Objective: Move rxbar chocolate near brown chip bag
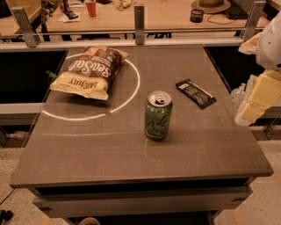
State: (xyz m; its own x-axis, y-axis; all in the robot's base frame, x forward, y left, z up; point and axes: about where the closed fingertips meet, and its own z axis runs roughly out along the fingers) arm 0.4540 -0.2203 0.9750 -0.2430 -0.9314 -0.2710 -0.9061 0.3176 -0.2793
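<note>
The rxbar chocolate [196, 93], a small flat black wrapper with pale lettering, lies at an angle on the right part of the brown table [131, 158]. The brown chip bag [89, 72], puffy with white script and a yellow band, lies at the table's far left, partly inside a white painted circle [131, 94]. My gripper [254, 103] hangs with the pale arm at the right edge of the view, just off the table's right side. It is to the right of the bar, apart from it, and holds nothing that I can see.
A green soda can [158, 115] stands upright near the table's middle, between the bar and the bag and a little nearer the front. A metal rail [139, 30] runs behind the table, with a cluttered wooden desk [167, 13] beyond it.
</note>
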